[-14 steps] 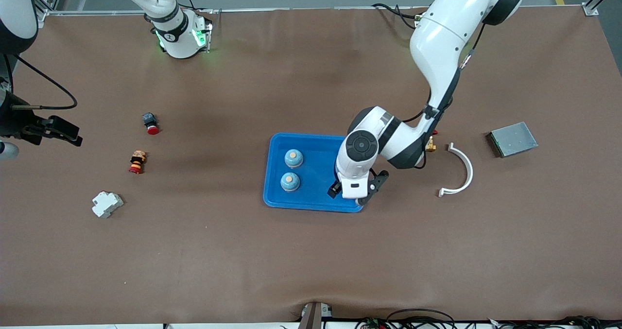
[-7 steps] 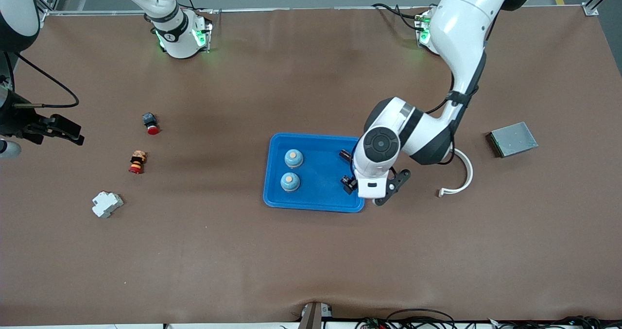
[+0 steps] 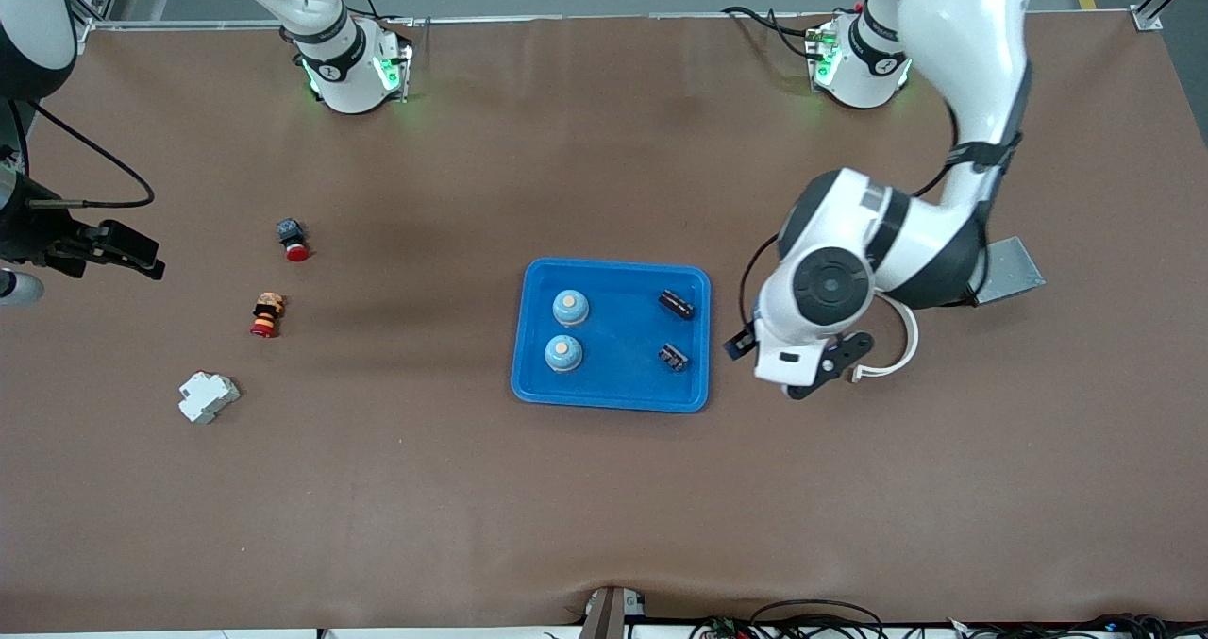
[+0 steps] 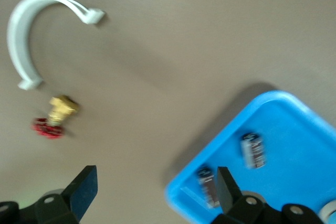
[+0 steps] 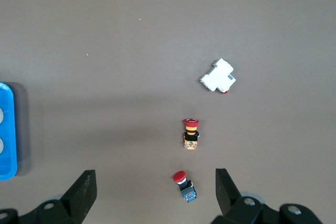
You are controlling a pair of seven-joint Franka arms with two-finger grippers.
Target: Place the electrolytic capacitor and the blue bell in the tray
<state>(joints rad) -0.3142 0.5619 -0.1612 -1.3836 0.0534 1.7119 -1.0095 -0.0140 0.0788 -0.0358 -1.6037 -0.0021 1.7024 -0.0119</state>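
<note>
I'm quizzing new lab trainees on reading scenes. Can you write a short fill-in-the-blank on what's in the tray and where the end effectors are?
1. The blue tray holds ____ blue bells.
2. Two black capacitors lie in the ____.
3. The left end effector hangs open over the table between the tray and the white ____ clip.
4. The right end effector is ____.

Missing words: two; tray; curved; open
</note>
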